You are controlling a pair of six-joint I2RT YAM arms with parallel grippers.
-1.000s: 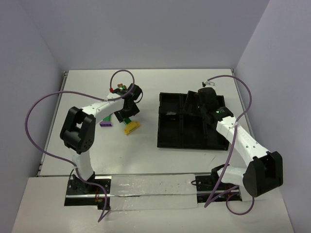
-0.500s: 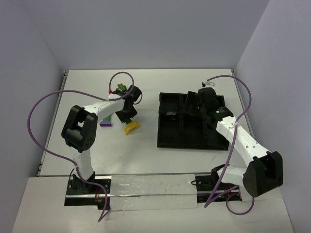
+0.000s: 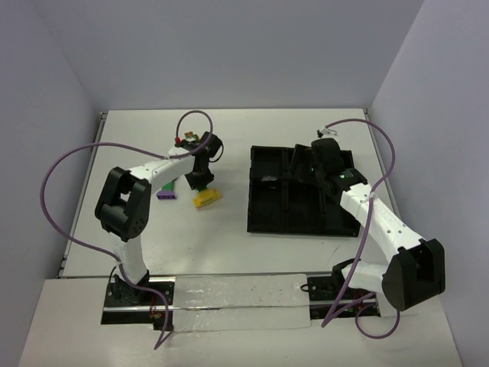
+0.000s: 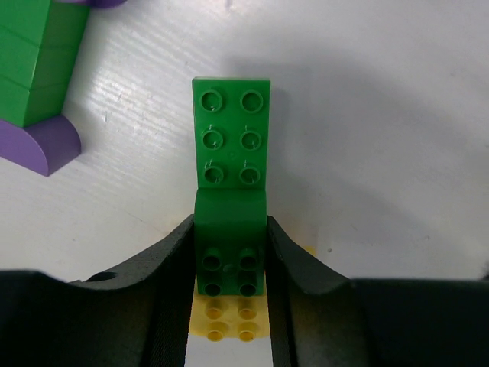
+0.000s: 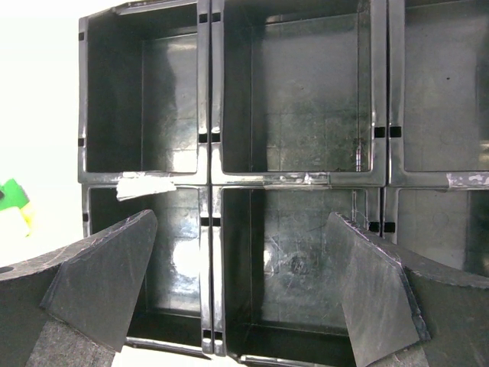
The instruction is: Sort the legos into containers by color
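In the left wrist view a green lego (image 4: 231, 145) lies on the white table, its raised end pinched between the jaws of my left gripper (image 4: 229, 229). The jaws press both of its sides, so the gripper is shut on it. A yellow lego (image 4: 229, 321) shows beneath it. From above, my left gripper (image 3: 200, 179) is down at the yellow lego (image 3: 206, 199). A green and purple cluster (image 4: 38, 84) lies to the left, and the cluster (image 3: 166, 191) also shows from above. My right gripper (image 5: 244, 283) hangs open over the black containers (image 5: 210, 180), which hold nothing in view.
The black tray (image 3: 263, 222) sits right of centre with my right gripper (image 3: 321, 162) above its far part. A strip of white tape (image 5: 145, 186) sticks to one divider. Purple cables loop above both arms. Walls close in the table on three sides.
My left gripper's jaws have closed onto the green lego. The right arm has not moved.
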